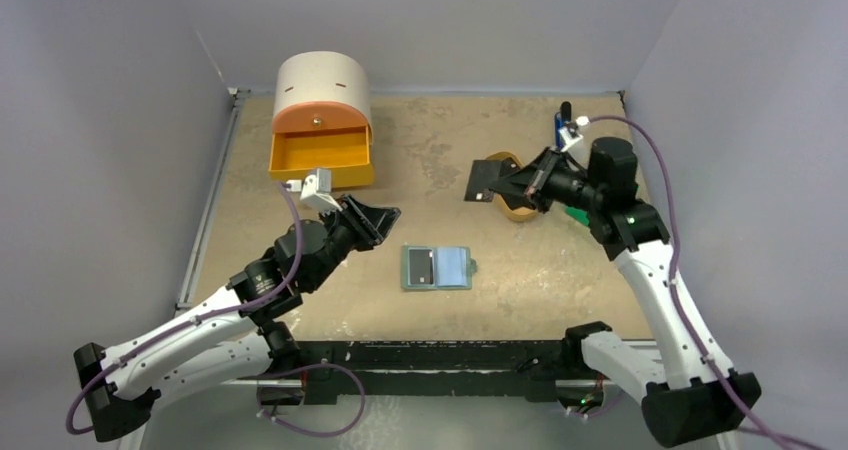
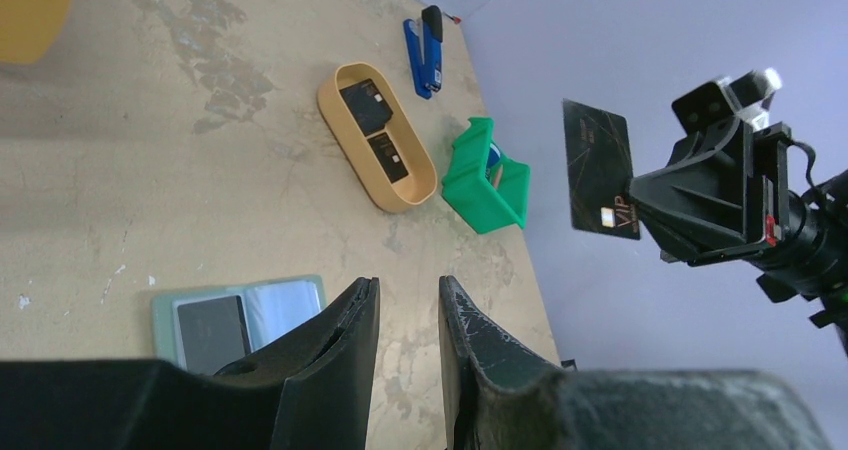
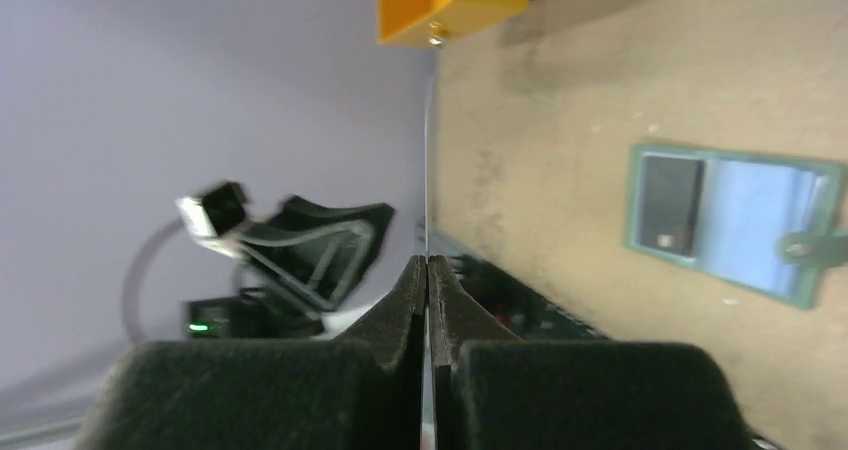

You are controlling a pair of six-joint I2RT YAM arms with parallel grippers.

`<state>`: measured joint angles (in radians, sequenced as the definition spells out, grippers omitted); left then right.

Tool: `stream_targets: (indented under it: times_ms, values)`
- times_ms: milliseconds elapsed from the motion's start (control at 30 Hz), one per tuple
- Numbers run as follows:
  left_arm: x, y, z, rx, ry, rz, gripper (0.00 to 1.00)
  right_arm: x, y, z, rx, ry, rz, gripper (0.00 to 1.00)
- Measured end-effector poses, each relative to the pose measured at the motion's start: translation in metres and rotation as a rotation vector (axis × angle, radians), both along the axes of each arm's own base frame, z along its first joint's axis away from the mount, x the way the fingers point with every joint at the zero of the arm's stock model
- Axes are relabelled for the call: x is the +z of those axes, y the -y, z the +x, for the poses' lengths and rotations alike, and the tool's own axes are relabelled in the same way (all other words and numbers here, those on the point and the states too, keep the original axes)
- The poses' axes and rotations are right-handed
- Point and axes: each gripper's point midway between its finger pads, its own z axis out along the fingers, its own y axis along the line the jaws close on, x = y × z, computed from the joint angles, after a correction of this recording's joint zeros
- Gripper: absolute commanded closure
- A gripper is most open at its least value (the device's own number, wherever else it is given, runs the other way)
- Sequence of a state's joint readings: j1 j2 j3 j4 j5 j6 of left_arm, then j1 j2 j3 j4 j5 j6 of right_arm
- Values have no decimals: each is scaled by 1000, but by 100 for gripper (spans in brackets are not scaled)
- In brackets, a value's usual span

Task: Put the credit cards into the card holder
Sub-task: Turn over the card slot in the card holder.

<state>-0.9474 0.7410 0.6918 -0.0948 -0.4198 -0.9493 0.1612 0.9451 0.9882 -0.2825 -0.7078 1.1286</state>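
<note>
Tan worktop (image 1: 430,150) carries the card holder (image 1: 437,267), lying open near the middle of the near edge with one black card (image 1: 419,267) in its left half. The right gripper (image 1: 518,183) pinches a second card (image 1: 487,181) by one end in the air over the oval tray (image 2: 400,198) toward the far right corner. Two more cards (image 2: 366,105) lie in that tray. A green bin (image 2: 487,175) sits just beside the tray, and a blue stapler (image 2: 425,50) lies by the far edge. The left gripper (image 1: 383,216), jaws slightly spread and empty, hovers left of the card holder, nearer than the orange drawer (image 1: 322,160).

Top view overhead; wrist views low, sideways; all share card holder (image 1: 437,267).
</note>
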Motion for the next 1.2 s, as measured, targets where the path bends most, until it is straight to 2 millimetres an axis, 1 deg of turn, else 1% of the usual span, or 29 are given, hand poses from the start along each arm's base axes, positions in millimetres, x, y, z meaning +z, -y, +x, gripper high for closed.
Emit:
stream_targets:
  times_ms: [33,67,100,133,200,267,300,333,400,467,533,633,700,867,1033,1200]
  values:
    - [0,0,0,-3,0,0,72,-4,-4,1,16,27,-67,100]
    - [0,1,-1,-8,0,-1,72,-9,-12,-2,50,62,-143,100]
    - [-1,2,-2,-16,-2,2,72,-18,-22,-9,89,95,-219,100]
    - [-4,4,-2,-24,-7,10,73,-30,-31,-21,141,118,-291,100]
    - [-11,9,-3,-47,-19,32,74,-56,-41,-39,220,133,-407,100]
    - [-24,16,-3,-75,-43,68,75,-87,-40,-48,261,117,-509,100]
    - [-35,20,-4,-91,-61,92,75,-107,-35,-49,266,96,-557,100]
    - [-48,23,-5,-108,-84,119,75,-131,-28,-50,269,58,-609,100]
    - [-72,27,-9,-136,-128,164,76,-164,-19,-55,280,-10,-668,100]
    - [-94,30,-12,-160,-170,204,76,-188,-16,-62,300,-68,-691,100]
    - [-114,32,-15,-179,-207,237,77,-205,-16,-67,318,-115,-695,100]
    - [-140,32,-18,-189,-253,282,78,-221,-20,-68,332,-157,-685,100]
    - [-150,32,-18,-190,-270,296,78,-229,-22,-69,327,-183,-674,100]
    - [-166,37,-15,-191,-290,314,79,-240,-21,-72,313,-229,-667,100]
    - [-181,36,-16,-190,-311,337,80,-241,-20,-71,297,-239,-673,100]
    - [-190,34,-18,-188,-324,349,80,-246,-19,-71,300,-255,-680,100]
